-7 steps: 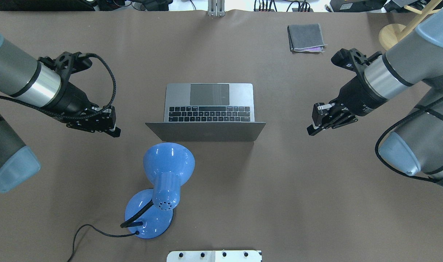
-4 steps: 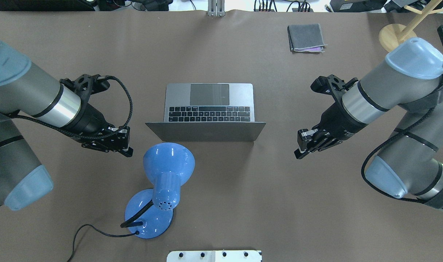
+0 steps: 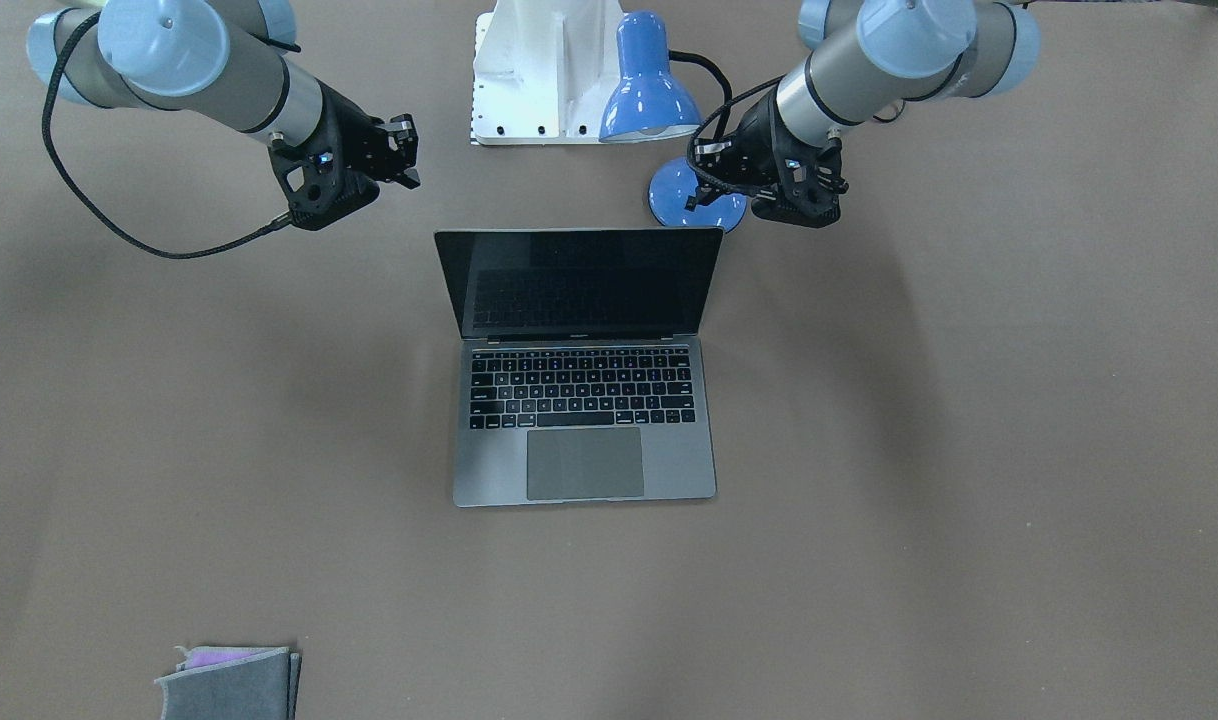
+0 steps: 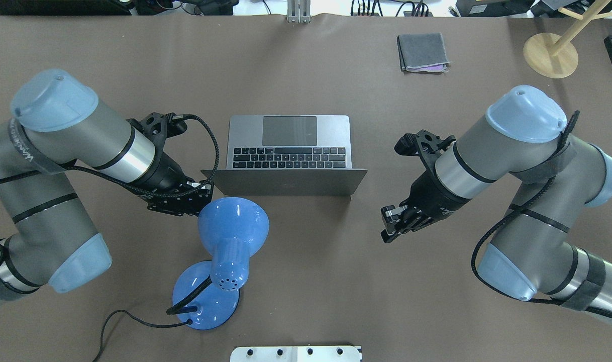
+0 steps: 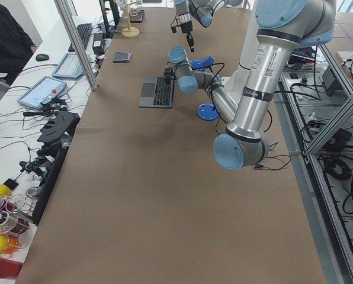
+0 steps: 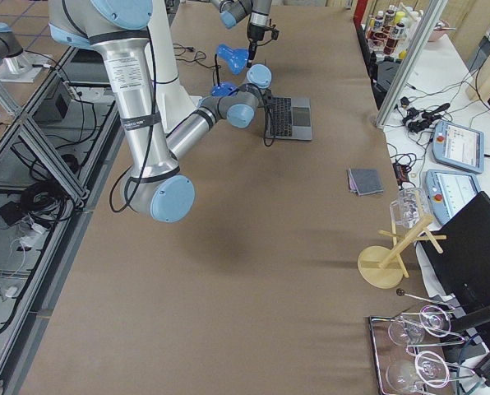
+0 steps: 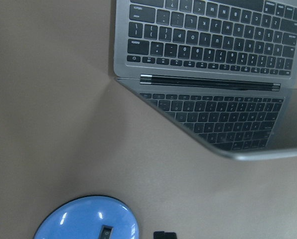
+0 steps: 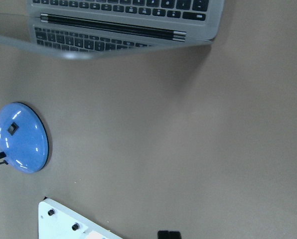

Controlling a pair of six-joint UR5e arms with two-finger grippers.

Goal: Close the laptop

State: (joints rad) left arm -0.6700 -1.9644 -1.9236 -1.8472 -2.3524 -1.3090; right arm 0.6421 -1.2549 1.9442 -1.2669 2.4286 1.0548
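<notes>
The space-grey laptop (image 4: 288, 151) stands open in the middle of the table, its lid (image 4: 286, 182) upright and its dark screen (image 3: 579, 280) facing away from the robot. My left gripper (image 4: 199, 195) is just left of the lid's left corner, partly behind the lamp shade. My right gripper (image 4: 390, 227) hovers right of and behind the lid's right end, clear of it. Both look shut and empty. The left wrist view shows the keyboard and hinge (image 7: 208, 82) from above. The right wrist view shows the laptop's hinge edge (image 8: 113, 27).
A blue desk lamp (image 4: 233, 226) stands close behind the lid's left half, its base (image 3: 694, 205) next to my left gripper. A folded grey cloth (image 4: 422, 52) lies far right, a wooden stand (image 4: 549, 48) beyond it. A white mounting plate (image 4: 296, 353) sits at the near edge.
Both arms have swung inward and back toward the robot's side of the table. Each gripper has gone from beside the keyboard to level with or behind the lid. The laptop has not moved.
</notes>
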